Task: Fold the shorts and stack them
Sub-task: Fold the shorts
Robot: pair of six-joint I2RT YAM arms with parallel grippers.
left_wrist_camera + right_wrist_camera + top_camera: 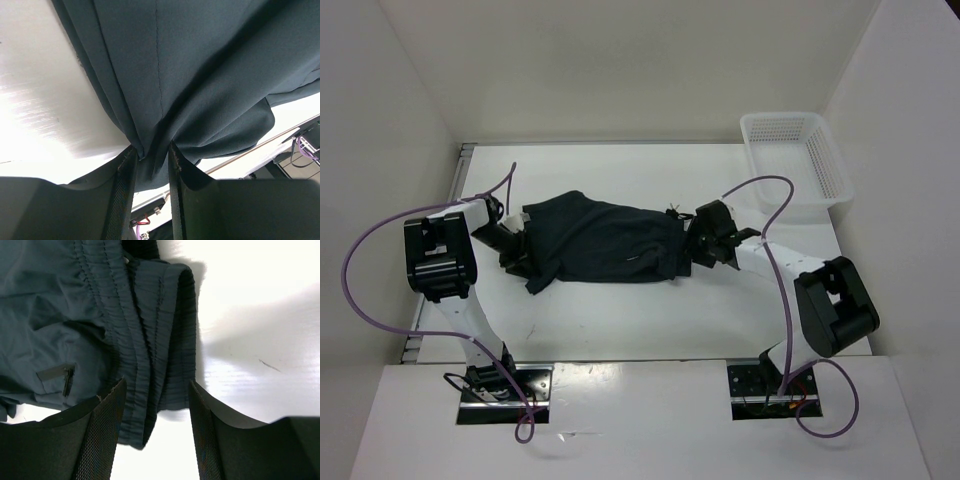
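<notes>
The dark navy shorts [605, 240] lie crumpled across the middle of the table, with the gathered waistband [150, 315] at their right end. My left gripper [520, 255] is at the shorts' left end. In the left wrist view it [150, 150] is shut on a bunched fold of the cloth [200, 75], which rises taut from the jaws. My right gripper [692, 245] is at the right end. In the right wrist view it [157, 384] is open, with the waistband edge lying loosely between its fingers.
A white plastic mesh basket [795, 165] stands at the back right corner of the table. White walls enclose the table on the left, back and right. Purple cables loop off both arms.
</notes>
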